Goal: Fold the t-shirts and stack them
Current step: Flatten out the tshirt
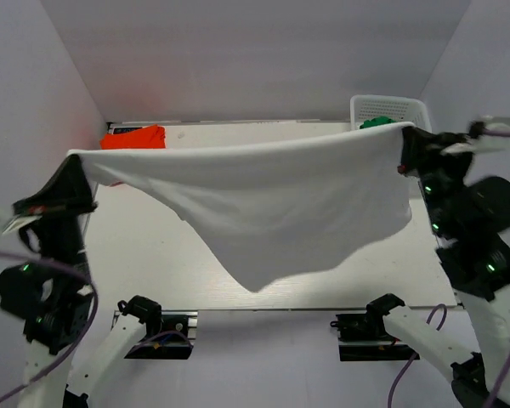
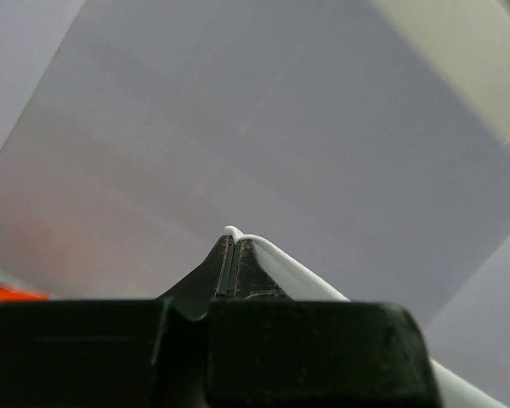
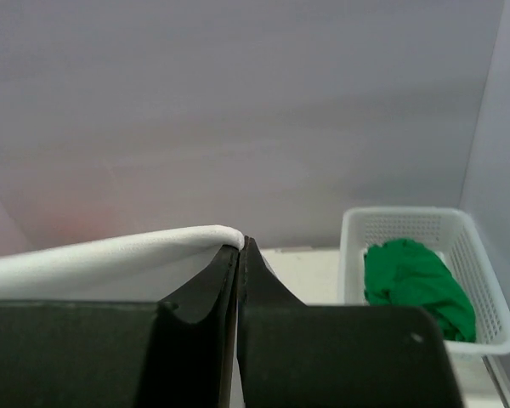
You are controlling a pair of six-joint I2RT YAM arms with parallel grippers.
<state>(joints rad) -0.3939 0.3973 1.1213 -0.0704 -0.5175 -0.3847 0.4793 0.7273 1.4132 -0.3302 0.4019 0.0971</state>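
White table (image 1: 153, 255) w/ pale walls all round. Left gripper (image 2: 235, 240) is clamped on one corner of the white t-shirt (image 1: 263, 204), right gripper (image 3: 240, 248) pinched tight on the opp. corner; shirt hangs stretched between them above the table, lower edge sagging to a point near the front. Orange t-shirt (image 1: 134, 138) lies folded at back left. Green t-shirt (image 3: 416, 285) sits crumpled in the white basket (image 3: 493, 297), back right.

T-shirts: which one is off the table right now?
The white t-shirt, stretched in the air between both grippers. The orange t-shirt lies folded on the table; the green t-shirt sits in the basket.
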